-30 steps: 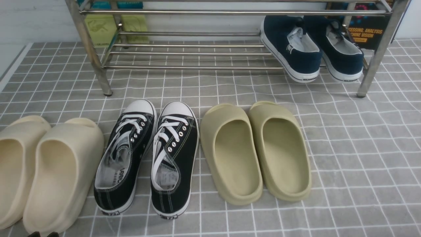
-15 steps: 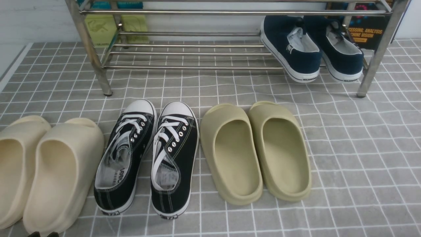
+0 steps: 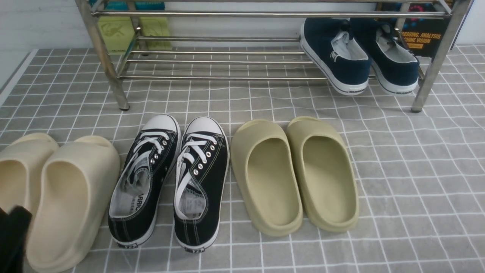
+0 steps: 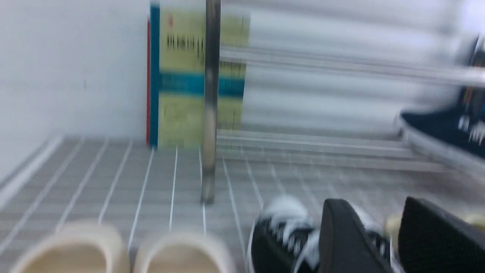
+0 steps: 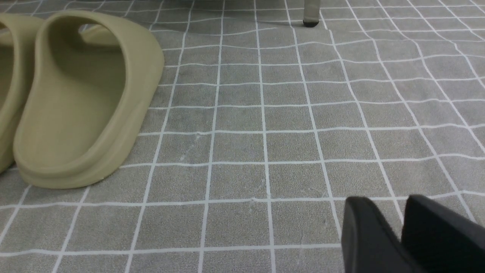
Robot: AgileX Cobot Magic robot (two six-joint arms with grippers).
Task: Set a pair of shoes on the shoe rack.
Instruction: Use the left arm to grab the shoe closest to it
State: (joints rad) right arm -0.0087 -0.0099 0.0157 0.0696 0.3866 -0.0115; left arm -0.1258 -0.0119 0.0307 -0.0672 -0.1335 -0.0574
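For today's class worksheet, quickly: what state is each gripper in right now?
Left gripper: open, holding nothing.
Right gripper: open by a narrow gap, holding nothing.

Olive foam slippers [image 3: 265,178] lie near, right of centre; cream foam slippers [image 3: 72,189] near left; navy sneakers [image 3: 352,66] far right; grey checked mat [image 3: 416,170] underneath.

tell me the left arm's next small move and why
Probably draw the left claw back from the cream slippers, out of the front camera's view. Its jaws stand open and empty, both black sneakers sit untouched on the mat, and the shoe rack stands beyond them.
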